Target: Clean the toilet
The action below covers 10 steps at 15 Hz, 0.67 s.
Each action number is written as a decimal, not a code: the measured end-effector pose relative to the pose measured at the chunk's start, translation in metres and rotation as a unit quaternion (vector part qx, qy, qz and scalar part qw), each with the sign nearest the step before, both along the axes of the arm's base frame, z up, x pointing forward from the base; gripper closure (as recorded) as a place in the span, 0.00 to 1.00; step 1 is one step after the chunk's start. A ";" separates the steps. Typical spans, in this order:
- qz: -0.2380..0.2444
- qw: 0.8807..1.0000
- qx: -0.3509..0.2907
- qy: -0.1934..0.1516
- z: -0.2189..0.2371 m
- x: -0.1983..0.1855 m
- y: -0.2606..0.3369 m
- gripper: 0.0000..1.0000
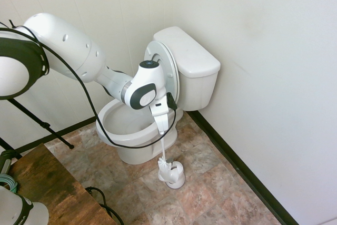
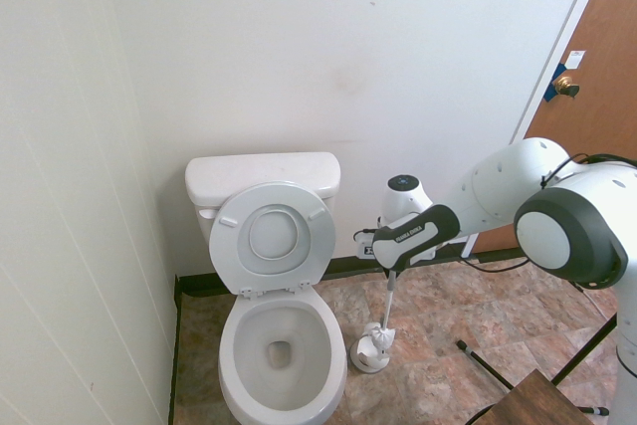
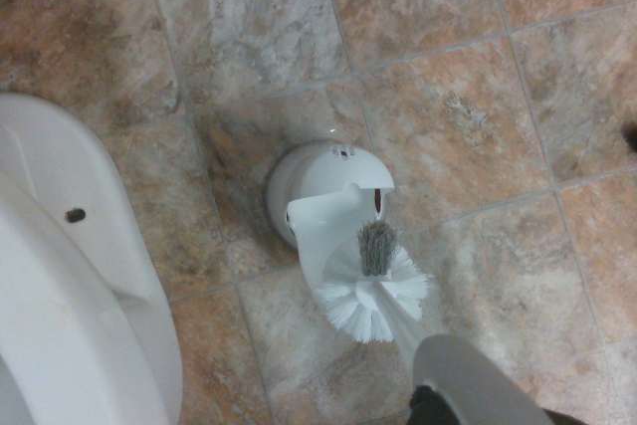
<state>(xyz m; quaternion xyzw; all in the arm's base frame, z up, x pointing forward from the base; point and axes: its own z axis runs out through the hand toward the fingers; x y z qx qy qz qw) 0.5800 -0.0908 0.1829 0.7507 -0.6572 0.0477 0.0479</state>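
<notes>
The toilet (image 1: 105,125) stands in the corner with its lid (image 2: 271,236) raised against the tank (image 1: 189,51) and its bowl (image 2: 234,350) open; its side shows in the wrist view (image 3: 60,276). My gripper (image 1: 162,129) (image 2: 390,268) hangs to the bowl's side, shut on the handle of a white toilet brush (image 1: 164,150). The brush points straight down. Its bristle head (image 3: 373,291) sits at the open mouth of the small white brush holder (image 3: 323,186) (image 1: 174,175) (image 2: 370,353) on the floor; I cannot tell whether they touch.
Walls close in behind and beside the toilet. The floor (image 3: 478,126) is brown stone tile. A wooden table corner (image 1: 47,183) (image 2: 528,400) juts in near the arm's base. A brown door (image 2: 597,67) stands beyond the arm.
</notes>
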 end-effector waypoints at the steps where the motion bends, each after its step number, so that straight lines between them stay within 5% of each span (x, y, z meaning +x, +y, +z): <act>1: -0.004 1.000 0.001 0.003 -0.009 0.000 0.000 1.00; 10: -0.045 0.999 0.005 0.001 -0.076 0.032 -0.017 1.00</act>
